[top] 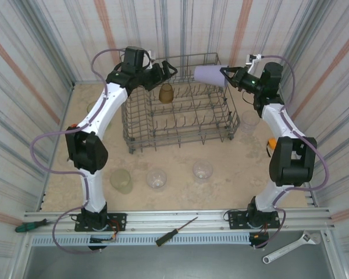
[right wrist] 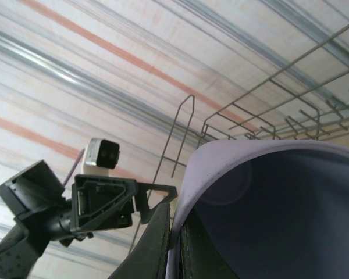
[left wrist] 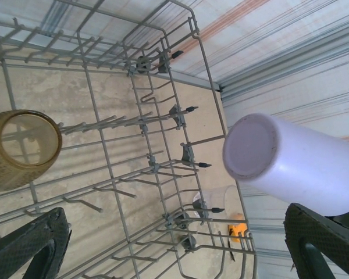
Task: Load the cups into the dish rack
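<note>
The right tool [top: 224, 72] is closed narrow on the rim of the lilac cup [top: 208, 74]. In the right wrist view one finger [right wrist: 157, 244] lies outside the cup wall and the other inside, with the wall pinched between them. The lilac cup lies on its side in the air, its base pointing away from the right tool toward the left tool [top: 168, 71], over the far right corner of the dish rack [top: 180, 125].

The left tool hangs with its jaws spread wide and nothing between them, over the rack's far left part. Just below it an amber-brown cup [top: 166, 93] sits inside the rack among the tines.

Well nearer the arm bases than either tool, a yellow-green cup [top: 121, 180], a clear cup [top: 156, 178] and a second clear cup [top: 202, 170] stand on the surface [top: 232, 174] in front of the rack. Another clear cup [top: 249, 121] stands below the right tool, just beside the rack's right side.
</note>
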You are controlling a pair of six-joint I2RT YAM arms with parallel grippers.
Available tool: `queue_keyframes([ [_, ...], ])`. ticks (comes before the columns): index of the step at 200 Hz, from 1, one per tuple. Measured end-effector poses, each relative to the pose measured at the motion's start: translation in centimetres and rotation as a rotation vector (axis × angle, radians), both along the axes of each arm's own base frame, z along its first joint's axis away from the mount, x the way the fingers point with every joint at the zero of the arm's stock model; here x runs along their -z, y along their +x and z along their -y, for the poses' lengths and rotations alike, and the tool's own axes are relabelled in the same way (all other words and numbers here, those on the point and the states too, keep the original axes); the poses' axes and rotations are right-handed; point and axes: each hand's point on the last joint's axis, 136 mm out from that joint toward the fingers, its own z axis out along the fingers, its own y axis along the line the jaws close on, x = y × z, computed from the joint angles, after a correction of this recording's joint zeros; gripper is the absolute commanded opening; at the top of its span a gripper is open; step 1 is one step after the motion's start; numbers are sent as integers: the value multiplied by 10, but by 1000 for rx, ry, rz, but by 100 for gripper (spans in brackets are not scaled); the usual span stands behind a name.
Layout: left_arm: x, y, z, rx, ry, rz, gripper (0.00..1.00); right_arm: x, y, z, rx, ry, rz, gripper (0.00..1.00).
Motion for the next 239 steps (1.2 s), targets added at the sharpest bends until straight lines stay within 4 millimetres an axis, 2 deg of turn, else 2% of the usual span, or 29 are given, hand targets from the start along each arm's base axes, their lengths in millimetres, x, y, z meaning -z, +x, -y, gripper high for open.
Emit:
queue_keyframes([
  [35, -1, 3, 10, 31, -60, -10, 99, 3, 4, -5, -57, 40, -3, 0],
  [75, -24, 3, 24, 92, -164, 35, 99, -5, 17, -2, -101, 143, -6, 0],
  [107, -32, 2, 30, 126, -212, 49, 99, -4, 21, 1, -113, 186, -27, 0],
  [126, -36, 3, 35, 149, -244, 57, 99, -11, 18, -2, -136, 193, -13, 0],
  [166, -34, 5, 43, 190, -293, 49, 99, -26, 12, -7, -168, 202, 36, 0],
  [219, -22, 13, 49, 213, -354, -2, 99, -32, 3, -22, -217, 206, 58, 0],
  [239, -24, 13, 50, 218, -382, -8, 99, -30, 2, -26, -228, 207, 51, 0],
])
